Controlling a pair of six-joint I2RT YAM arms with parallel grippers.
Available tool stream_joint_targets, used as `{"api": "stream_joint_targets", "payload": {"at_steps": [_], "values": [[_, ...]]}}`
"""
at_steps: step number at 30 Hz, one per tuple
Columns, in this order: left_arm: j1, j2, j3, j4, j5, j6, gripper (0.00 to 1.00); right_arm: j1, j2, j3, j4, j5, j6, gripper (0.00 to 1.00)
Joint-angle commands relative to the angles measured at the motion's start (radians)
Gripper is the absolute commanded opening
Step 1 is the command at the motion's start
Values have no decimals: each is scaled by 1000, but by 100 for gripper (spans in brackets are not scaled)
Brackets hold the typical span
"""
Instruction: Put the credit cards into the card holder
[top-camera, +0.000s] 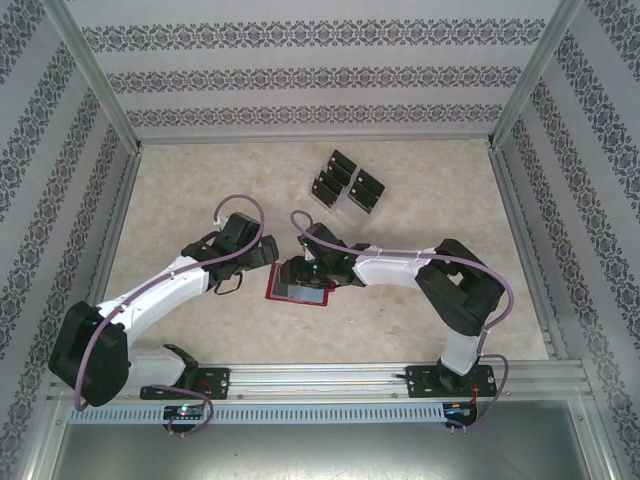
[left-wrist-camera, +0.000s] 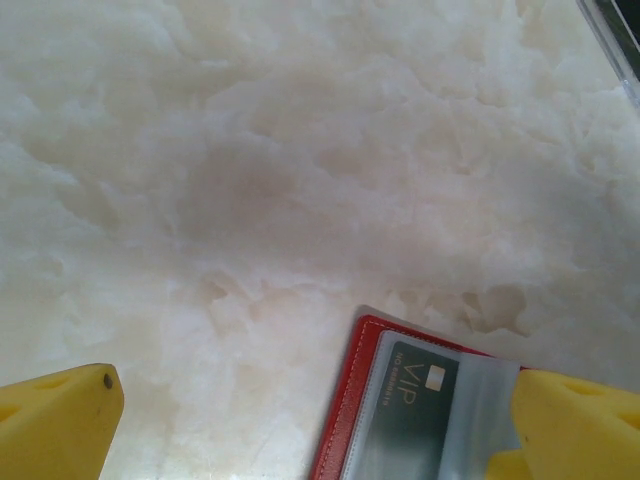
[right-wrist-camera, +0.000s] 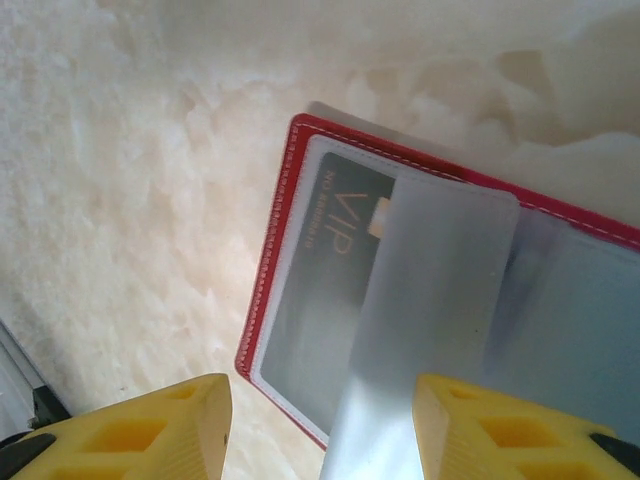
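yellow fingers of the right claw are held half apart above the open card holder, with a clear sleeve leaf raised between them, unclamped. one credit card marked vip is tucked in a pocket. the left claw is spread wide at the holder's corner. the holder is laid mid-counter. more credit cards are stood in a clear rack nearer the far edge.
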Motion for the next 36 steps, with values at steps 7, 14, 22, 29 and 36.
{"api": "stream_joint_targets", "payload": {"at_steps": [7, 14, 22, 29, 36], "values": [[11, -134, -29, -6, -51, -70, 100, 33, 89, 132, -46, -31, -11, 52], [16, -227, 2, -51, -95, -70, 100, 52, 186, 253, -60, -63, -17, 52], [17, -287, 15, -93, -116, -77, 100, 63, 283, 414, -55, -116, -13, 52], [17, -305, 34, -126, -126, -71, 100, 37, 272, 541, -89, -121, -42, 52], [17, -299, 41, -152, -123, -38, 100, -23, 43, 321, -206, 39, -89, 56]]}}
